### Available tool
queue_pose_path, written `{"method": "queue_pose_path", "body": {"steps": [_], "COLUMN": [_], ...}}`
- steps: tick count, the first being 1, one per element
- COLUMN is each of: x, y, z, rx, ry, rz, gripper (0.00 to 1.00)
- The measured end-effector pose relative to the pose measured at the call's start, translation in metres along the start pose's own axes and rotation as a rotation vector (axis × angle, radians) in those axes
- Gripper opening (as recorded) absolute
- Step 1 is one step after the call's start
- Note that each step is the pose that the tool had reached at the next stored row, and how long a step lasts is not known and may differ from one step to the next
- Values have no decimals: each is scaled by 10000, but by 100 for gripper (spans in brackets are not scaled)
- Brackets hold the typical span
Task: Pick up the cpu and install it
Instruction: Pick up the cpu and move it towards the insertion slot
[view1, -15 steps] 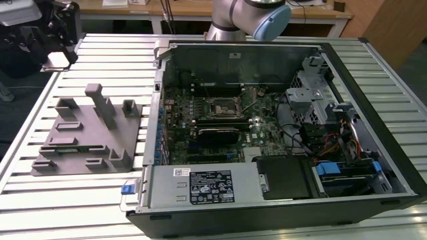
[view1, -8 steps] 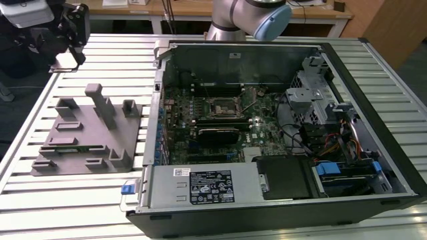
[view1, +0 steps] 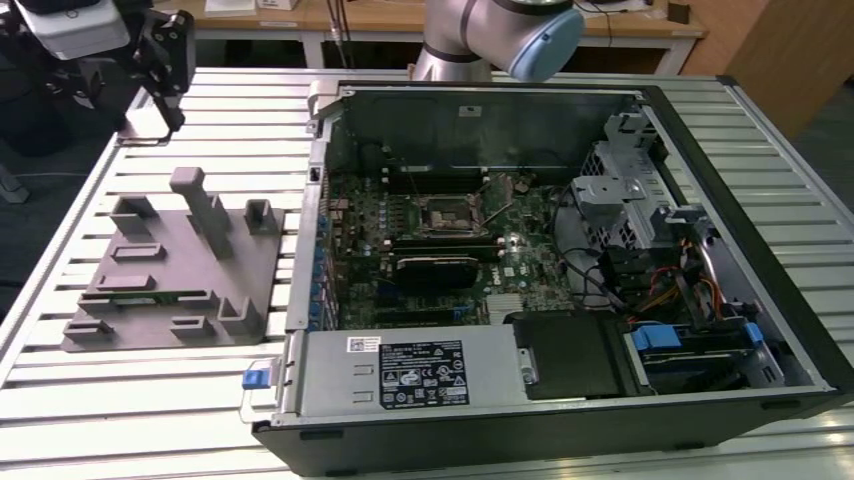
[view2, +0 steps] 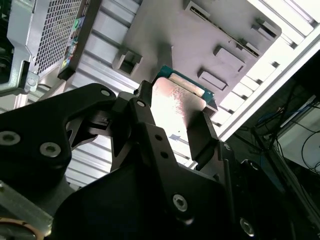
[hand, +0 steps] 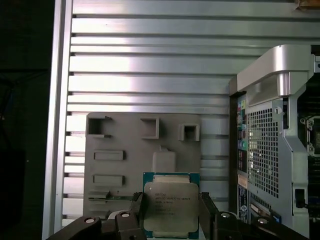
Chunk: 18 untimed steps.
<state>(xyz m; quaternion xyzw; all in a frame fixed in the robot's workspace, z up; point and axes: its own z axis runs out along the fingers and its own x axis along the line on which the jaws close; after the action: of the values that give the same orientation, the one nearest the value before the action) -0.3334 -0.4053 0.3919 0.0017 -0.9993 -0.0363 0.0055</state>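
Observation:
The cpu (hand: 170, 206), a small square chip with a pale metal top and green edge, sits between my gripper's (hand: 171, 216) two black fingers (hand: 207, 212), which are shut on its opposite sides. In the second wrist view the cpu (view2: 176, 100) gleams between the same fingers (view2: 201, 135) of the gripper (view2: 172, 125). It hangs in the air above the grey moulded tray (hand: 130, 150). In the exterior view the gripper (view1: 170, 112) is high over the grey tray, on the exterior view's left, away from the motherboard socket (view1: 445, 212).
An open computer case (view1: 534, 250) lies on the slatted metal table (view1: 747, 130), with its motherboard, drive cage and power supply (view1: 400, 375) exposed. The grey tray (view1: 174, 262) with upright blocks lies beside it on the exterior view's left.

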Motion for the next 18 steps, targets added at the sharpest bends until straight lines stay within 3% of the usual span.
{"method": "queue_pose_path", "body": {"steps": [18], "x": [-274], "y": [-3], "z": [47], "rx": [-18], "ry": [1], "rz": [0], "gripper": [53]}}
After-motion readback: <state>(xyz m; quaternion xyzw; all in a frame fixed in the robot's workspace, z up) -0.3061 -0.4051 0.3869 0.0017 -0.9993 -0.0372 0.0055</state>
